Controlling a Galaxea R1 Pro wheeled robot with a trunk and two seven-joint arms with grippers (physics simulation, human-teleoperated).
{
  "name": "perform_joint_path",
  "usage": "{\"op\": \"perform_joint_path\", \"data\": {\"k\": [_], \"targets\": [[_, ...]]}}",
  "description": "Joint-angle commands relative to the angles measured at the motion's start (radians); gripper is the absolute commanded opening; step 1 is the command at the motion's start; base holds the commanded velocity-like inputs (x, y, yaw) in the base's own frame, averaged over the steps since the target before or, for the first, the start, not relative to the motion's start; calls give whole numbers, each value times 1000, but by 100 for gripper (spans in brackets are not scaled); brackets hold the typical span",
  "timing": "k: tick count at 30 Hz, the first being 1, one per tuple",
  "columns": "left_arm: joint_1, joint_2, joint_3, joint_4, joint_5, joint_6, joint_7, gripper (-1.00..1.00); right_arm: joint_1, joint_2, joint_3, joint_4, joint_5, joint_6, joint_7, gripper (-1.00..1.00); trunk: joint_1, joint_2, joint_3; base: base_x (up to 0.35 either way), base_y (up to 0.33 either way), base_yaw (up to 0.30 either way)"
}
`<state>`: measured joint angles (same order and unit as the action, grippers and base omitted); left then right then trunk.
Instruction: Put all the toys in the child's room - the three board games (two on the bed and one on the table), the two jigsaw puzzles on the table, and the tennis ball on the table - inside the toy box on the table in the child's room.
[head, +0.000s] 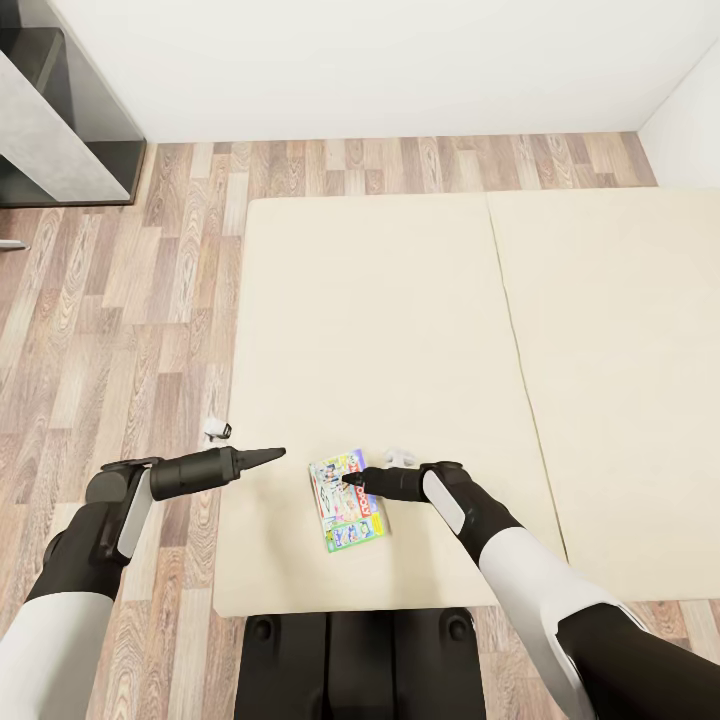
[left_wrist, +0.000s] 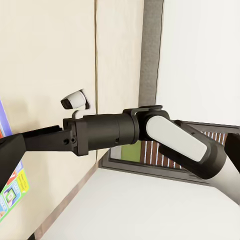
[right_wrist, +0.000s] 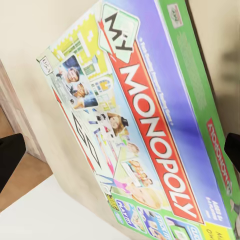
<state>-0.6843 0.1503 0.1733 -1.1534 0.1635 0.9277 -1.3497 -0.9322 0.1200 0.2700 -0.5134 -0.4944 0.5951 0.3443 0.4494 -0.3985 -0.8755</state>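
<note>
On the bed: a flat board game (head: 347, 503) lies near the bed's (head: 400, 330) front edge, on the left cream mattress.
Box lettering: "MY" stands in dark letters by "MONOPOLY", which runs in white on a red band across the board game's (right_wrist: 145, 135) cover; "MONOPOLY" repeats on its green side; smaller print is too blurred to read.
Right tool: the right tool (head: 350, 481) sits over the box's upper right part; its dark fingertips (right_wrist: 10, 157) stand spread wide either side of the cover, released, nothing between them.
Left tool: the left tool (head: 272, 455) hovers left of the box, apart from it, fingers spread wide open, nothing between them.
Around: wood-plank floor (head: 120, 330), white wall (head: 380, 60), grey furniture (head: 60, 110) at far left.
</note>
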Motion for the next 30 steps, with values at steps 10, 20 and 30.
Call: {"op": "perform_joint_path", "data": {"k": [10,20,30], "targets": [[-1,0,0,0,2,10,0,100,0,0,2,-1,-2,4,1,100,1,-2,-1,0,0,0],[0,0,0,0,1,10,0,100,0,0,2,1,-3,6,1,100,1,-2,-1,-3,2,0],[-1,0,0,0,2,11,0,100,0,1,2,1,-3,6,-1,100,1,-2,-1,-66,62,0]]}}
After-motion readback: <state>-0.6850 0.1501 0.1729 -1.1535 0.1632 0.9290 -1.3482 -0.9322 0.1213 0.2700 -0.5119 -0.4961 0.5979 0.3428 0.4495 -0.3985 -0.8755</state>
